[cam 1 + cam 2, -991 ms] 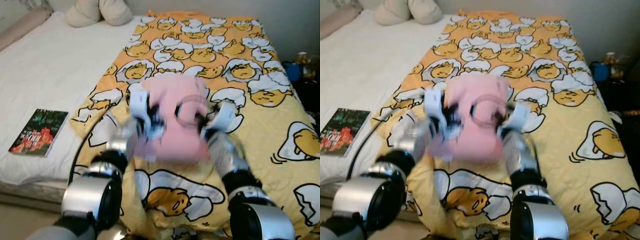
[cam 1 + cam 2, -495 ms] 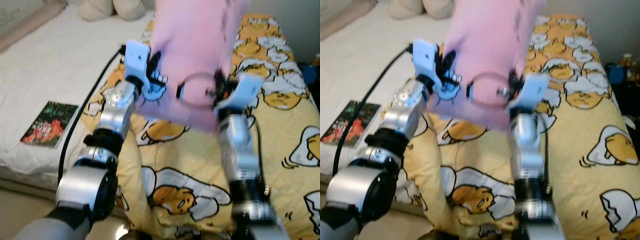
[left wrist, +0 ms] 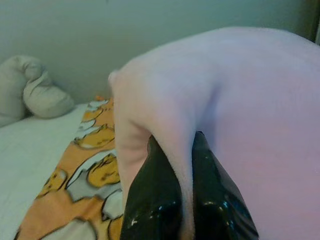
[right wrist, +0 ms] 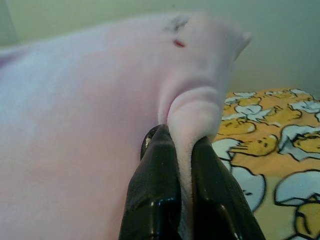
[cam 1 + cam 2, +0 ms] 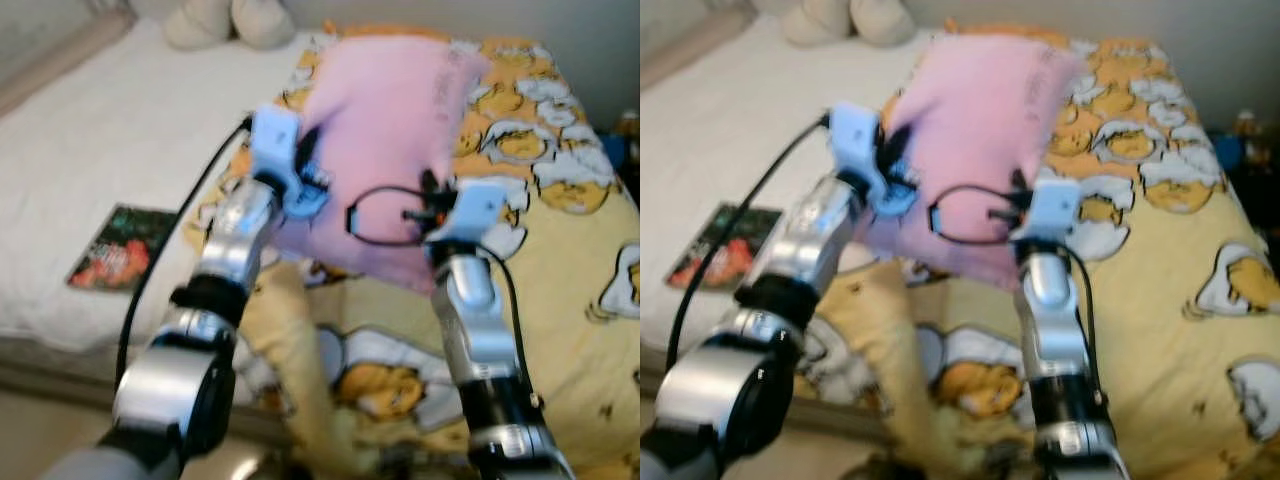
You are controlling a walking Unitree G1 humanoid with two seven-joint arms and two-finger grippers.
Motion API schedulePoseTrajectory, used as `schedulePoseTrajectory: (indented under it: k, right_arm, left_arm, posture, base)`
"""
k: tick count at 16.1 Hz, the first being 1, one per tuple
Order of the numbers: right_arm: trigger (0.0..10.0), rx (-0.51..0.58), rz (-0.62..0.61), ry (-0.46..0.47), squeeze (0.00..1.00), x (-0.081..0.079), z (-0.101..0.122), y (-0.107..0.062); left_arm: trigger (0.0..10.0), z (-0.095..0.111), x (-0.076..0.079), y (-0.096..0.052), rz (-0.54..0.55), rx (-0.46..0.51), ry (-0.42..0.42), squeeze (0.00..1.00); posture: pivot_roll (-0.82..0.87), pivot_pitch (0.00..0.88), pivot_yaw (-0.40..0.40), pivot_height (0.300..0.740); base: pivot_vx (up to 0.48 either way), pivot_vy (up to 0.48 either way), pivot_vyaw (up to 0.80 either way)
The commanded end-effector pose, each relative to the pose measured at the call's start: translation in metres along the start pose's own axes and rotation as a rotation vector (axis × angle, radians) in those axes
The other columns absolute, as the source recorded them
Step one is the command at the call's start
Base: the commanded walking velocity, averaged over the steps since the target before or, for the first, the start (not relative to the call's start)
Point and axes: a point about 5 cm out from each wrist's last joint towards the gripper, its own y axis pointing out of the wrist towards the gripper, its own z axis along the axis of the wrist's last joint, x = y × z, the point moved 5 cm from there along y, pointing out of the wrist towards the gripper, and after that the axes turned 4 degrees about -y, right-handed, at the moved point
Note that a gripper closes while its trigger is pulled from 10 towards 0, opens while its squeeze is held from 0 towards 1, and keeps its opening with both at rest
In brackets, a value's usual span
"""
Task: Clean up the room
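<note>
I have a pink pillow (image 5: 385,150) lifted off the bed (image 5: 100,170), held up in front of the head camera between both arms, above the yellow duvet (image 5: 560,270) printed with egg characters. My left hand (image 3: 172,200) is clamped on the pillow's left edge: in the left wrist view a fold of pink fabric is squeezed between the two black fingers (image 3: 152,200). My right hand (image 4: 181,180) is clamped on the opposite edge, and the right wrist view shows a ridge of the cover bunched up between its fingers (image 4: 152,190). The pillow hangs tilted, its upper corner reaching toward the head of the bed and its lower edge sitting between the two wrists. A thin black cable (image 5: 375,215) loops across the front of the pillow near my right wrist. Below the pillow the duvet is rumpled, with a fold rising between my forearms. On the white sheet to my left lies a book (image 5: 122,262) with a dark cover, well apart from the pillow. Two pale cushions (image 5: 225,20) rest at the head of the bed against the wall.
</note>
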Motion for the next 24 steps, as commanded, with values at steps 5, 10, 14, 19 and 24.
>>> schedulePoseTrajectory:
  k: [5, 10, 14, 19, 24]
  right_arm:
    - [10.0, 0.023, -0.009, -0.032, 0.00, 0.008, 0.003, 0.000]
    - [10.0, 0.019, 0.012, -0.048, 0.00, 0.007, 0.000, 0.001]
    - [10.0, 0.019, 0.025, -0.060, 0.00, 0.005, -0.002, 0.000]
    - [10.0, 0.021, 0.024, -0.070, 0.00, 0.006, -0.004, 0.000]
    - [10.0, -0.008, 0.054, -0.079, 0.00, -0.001, -0.012, 0.000]
  left_arm:
    - [10.0, 0.006, -0.014, -0.001, 0.067, 0.028, -0.049, 0.00]
    - [10.0, 0.013, -0.013, 0.001, 0.080, 0.063, -0.059, 0.00]
    - [10.0, 0.005, -0.016, -0.001, 0.076, 0.027, -0.050, 0.00]
    - [10.0, 0.001, -0.015, 0.001, 0.083, 0.002, -0.083, 0.00]
    - [10.0, 0.000, -0.013, 0.002, 0.088, -0.005, -0.096, 0.00]
  posture:
    - [-0.19, 0.000, 0.083, 0.740]
    - [-0.19, 0.000, 0.074, 0.740]
    - [-0.19, 0.000, 0.075, 0.740]
    - [-0.19, 0.000, 0.073, 0.740]
    - [-0.18, 0.000, 0.051, 0.740]
  base:
    - [0.000, 0.480, 0.00]
    - [0.000, 0.480, 0.00]
    - [0.000, 0.480, 0.00]
    - [0.000, 0.480, 0.00]
    - [0.000, 0.480, 0.00]
